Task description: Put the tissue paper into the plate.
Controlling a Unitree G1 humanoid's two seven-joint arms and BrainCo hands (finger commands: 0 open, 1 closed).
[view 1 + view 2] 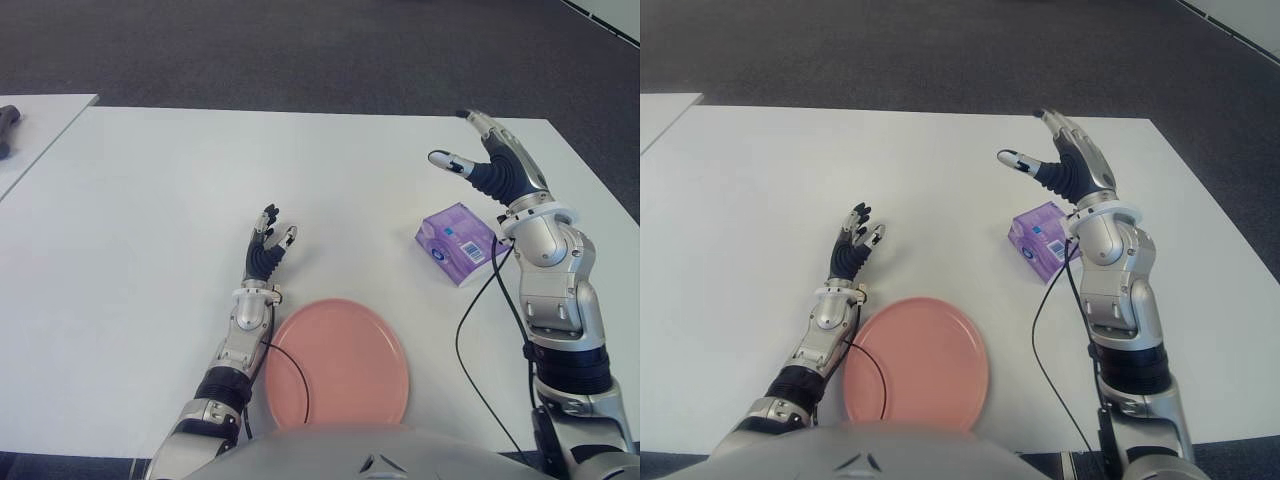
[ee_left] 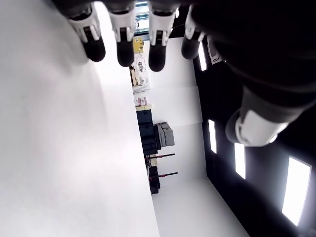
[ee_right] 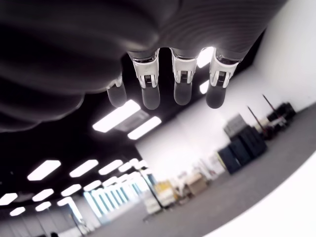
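Risk sits mainly in the approach: the right hand is raised above the white table, beyond and slightly to the right of the small purple plastic-wrapped tissue pack, with its fingers spread and nothing in them. To reach the pack it probably has to drop down and pull back towards the robot's body. A careless descent could knock the light pack sideways or push it along the smooth tabletop instead of enclosing it. The black cable hanging from the right forearm runs just beside the pack and might snag or drag it. The wrapper looks slick, so a shallow pinch may let it slip during the carry.

The pack is a flat, soft-looking rectangular block, lilac with a paler printed label on top, lying skewed on the table. It sits apart from the round pink plate, to the plate's right and a little farther from the robot.

The left hand shows just beyond the plate's left edge, fingers loosely extended and holding nothing.
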